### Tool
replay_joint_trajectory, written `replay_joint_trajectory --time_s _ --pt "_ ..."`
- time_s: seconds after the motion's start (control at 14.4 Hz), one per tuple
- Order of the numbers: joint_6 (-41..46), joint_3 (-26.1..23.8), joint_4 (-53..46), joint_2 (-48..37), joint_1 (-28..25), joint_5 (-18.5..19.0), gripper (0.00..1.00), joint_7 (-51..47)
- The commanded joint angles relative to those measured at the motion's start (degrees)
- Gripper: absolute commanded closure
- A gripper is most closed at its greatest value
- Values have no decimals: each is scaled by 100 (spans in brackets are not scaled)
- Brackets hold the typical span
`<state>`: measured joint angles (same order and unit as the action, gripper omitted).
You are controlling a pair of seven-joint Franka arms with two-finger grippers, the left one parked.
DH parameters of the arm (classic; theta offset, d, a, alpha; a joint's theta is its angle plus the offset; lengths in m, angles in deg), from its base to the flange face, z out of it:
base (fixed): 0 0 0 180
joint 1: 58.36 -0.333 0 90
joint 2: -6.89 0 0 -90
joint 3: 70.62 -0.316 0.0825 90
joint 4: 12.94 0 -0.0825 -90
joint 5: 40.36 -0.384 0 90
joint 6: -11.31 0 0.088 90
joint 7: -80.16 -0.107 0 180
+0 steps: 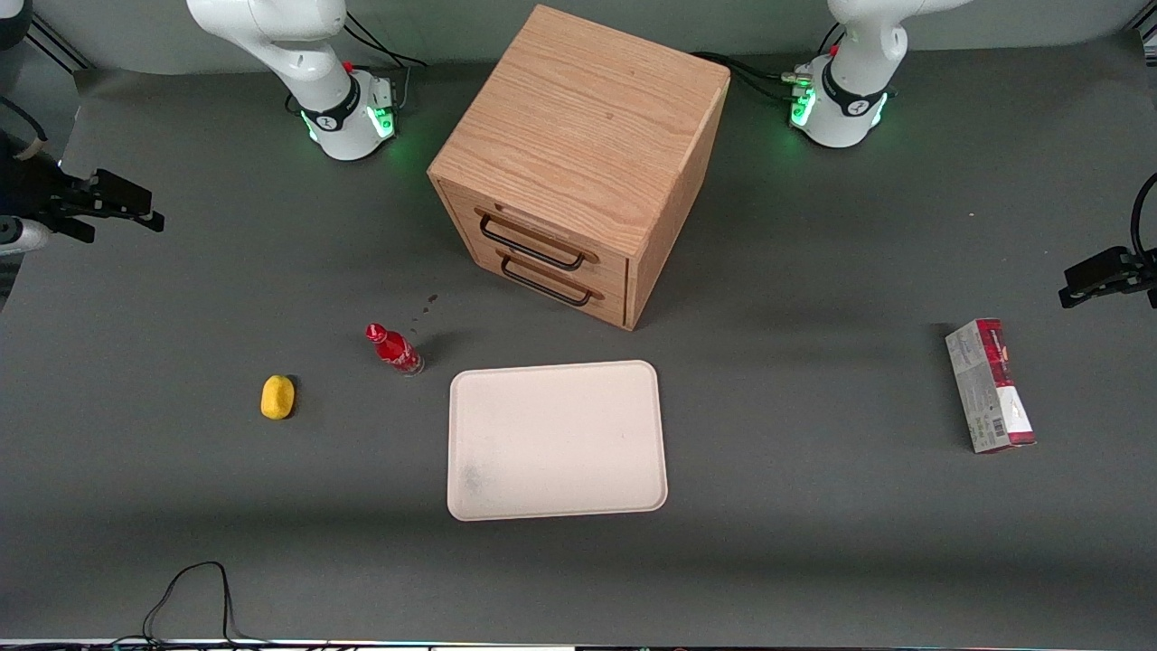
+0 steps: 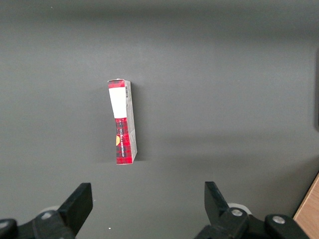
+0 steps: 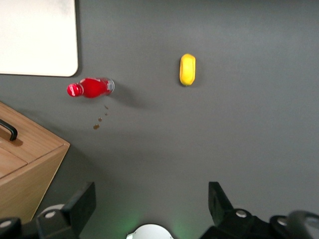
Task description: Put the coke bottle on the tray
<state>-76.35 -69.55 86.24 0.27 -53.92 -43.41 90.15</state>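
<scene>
The coke bottle (image 1: 394, 348), small and red with a red cap, stands on the grey table just off the tray's corner, apart from it; it also shows in the right wrist view (image 3: 90, 88). The tray (image 1: 556, 438) is a large pale cream rectangle with nothing on it, nearer the front camera than the cabinet; one corner shows in the right wrist view (image 3: 35, 35). My right gripper (image 1: 126, 215) is open and empty, held high at the working arm's end of the table, well away from the bottle; its fingers are spread wide in the wrist view (image 3: 149, 201).
A wooden drawer cabinet (image 1: 578, 163) stands farther from the front camera than the tray; its corner shows in the right wrist view (image 3: 25, 154). A yellow oval lump (image 1: 277, 397) lies beside the bottle. A red-and-grey carton (image 1: 990, 384) lies toward the parked arm's end.
</scene>
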Motion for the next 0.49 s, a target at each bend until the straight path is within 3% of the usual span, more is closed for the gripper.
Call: replay_joint_trajectory --time_s 0.0,0.42 --pt "144 -54 -364 240 4 251 0 -112" --pt "118 -150 -329 187 154 279 0 -243"
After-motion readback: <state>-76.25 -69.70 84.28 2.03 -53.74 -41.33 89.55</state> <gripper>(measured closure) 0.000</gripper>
